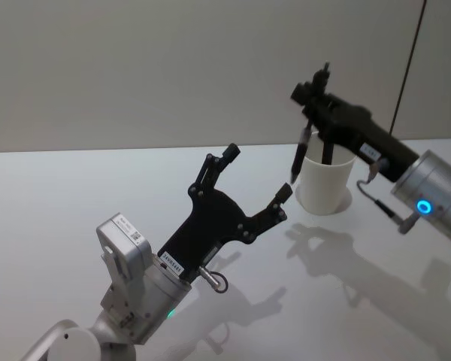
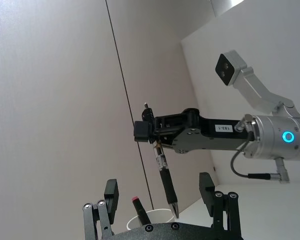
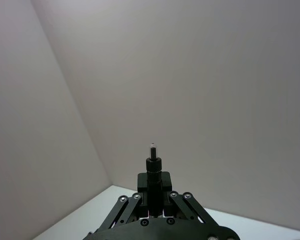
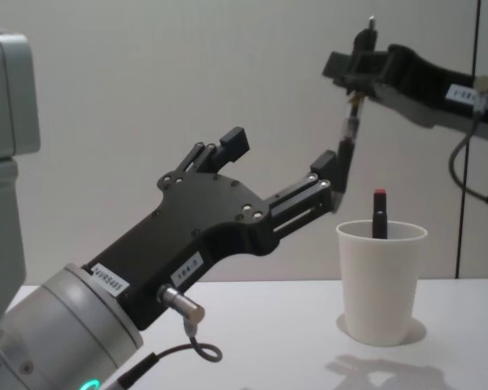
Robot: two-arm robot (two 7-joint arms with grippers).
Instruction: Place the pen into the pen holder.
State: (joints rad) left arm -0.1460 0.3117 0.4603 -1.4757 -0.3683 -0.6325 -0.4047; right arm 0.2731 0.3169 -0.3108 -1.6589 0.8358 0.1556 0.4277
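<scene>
Smooth white table (image 1: 60,195): right gripper (image 1: 313,92) fingers pinch slim pen (image 1: 300,154) above tapered paper pen holder (image 1: 325,184); left gripper (image 1: 257,177) fingers spread, empty.

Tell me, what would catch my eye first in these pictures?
Most striking is the right gripper, raised above the table and pinching a black pen that hangs tip-down just above the rim of the white paper cup. That cup already holds a red-capped marker. Nearer the camera, the left gripper hovers with its fingers spread wide and nothing between them.
</scene>
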